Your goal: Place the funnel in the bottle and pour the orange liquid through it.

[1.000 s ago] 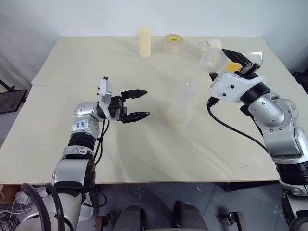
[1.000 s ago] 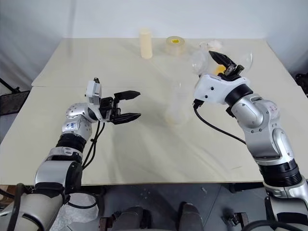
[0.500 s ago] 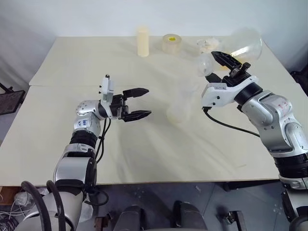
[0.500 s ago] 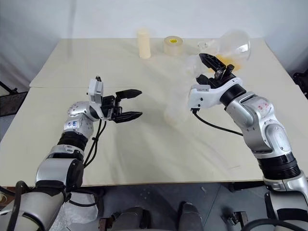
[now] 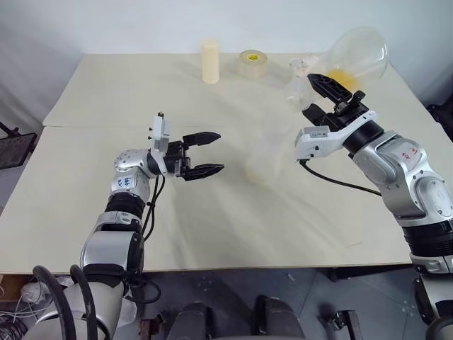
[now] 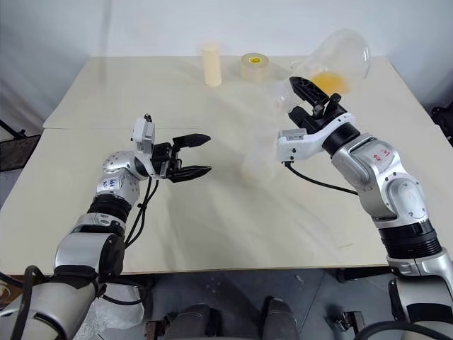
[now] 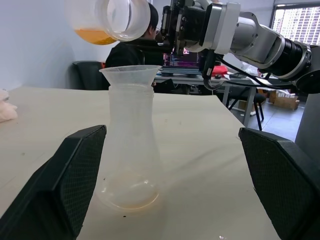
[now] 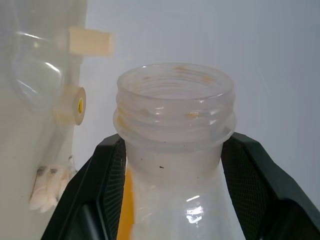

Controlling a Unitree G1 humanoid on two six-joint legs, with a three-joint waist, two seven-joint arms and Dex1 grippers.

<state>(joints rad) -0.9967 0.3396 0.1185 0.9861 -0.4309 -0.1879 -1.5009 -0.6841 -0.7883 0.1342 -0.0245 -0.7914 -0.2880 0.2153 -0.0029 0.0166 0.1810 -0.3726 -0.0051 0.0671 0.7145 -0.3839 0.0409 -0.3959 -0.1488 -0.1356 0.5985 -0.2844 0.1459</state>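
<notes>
The translucent bottle [image 7: 130, 150] stands upright mid-table, also seen at bottle [image 5: 263, 157]. The clear funnel [image 7: 129, 76] sits in its neck. My right gripper [image 5: 322, 99] is shut on the neck of a clear flask [image 5: 357, 53], which is tipped on its side above and behind the bottle. The orange liquid [image 5: 345, 76] pools low in the flask's body, and I see no stream leaving the mouth [image 7: 125, 17], which hangs just over the funnel. To the left of the bottle, my left gripper [image 5: 216, 151] stands open and empty, pointing at it.
A cream cylinder [image 5: 210, 61], a roll of tape [image 5: 253, 64] and a crumpled white wad [image 5: 303, 66] stand along the table's far edge. The right arm's black cable [image 5: 340, 183] trails over the table near the bottle.
My right wrist has rolled, swinging the flask's body up and back and tipping its mouth toward the funnel. The left arm has kept still.
</notes>
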